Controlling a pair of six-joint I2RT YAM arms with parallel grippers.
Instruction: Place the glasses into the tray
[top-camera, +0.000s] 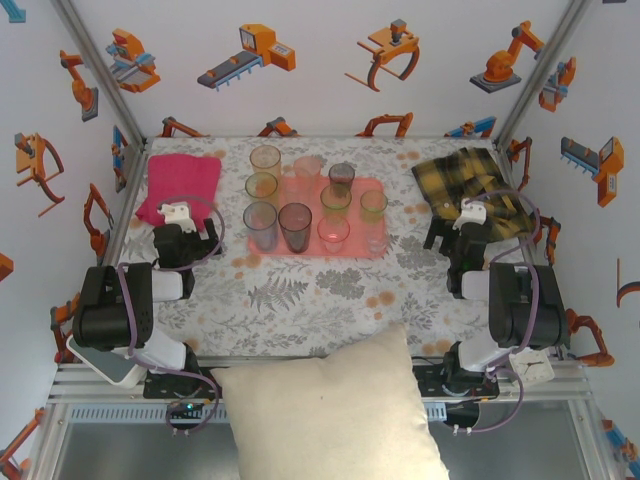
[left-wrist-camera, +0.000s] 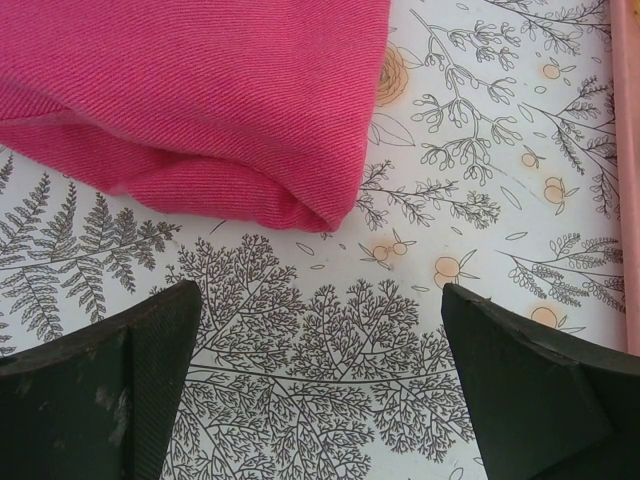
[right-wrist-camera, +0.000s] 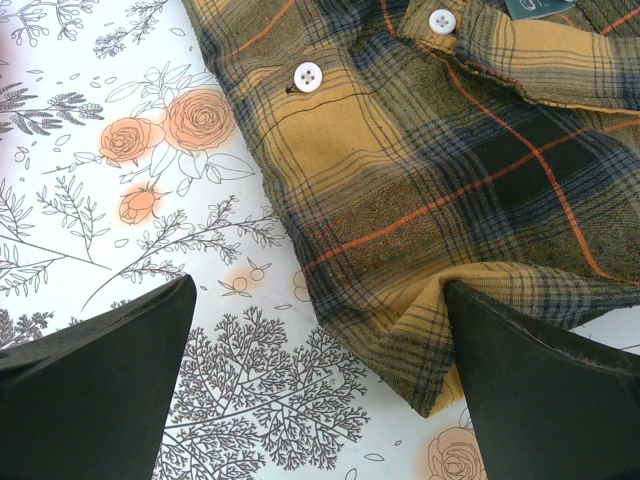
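Top external shows glasses on the tray; left hand and right hand released, empty.

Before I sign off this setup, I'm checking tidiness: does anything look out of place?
Nothing is tipped, and three translucent plastic tumblers stand on the left part of the flat salmon-pink tray. A cream pillow lies at the front, which looks odd.
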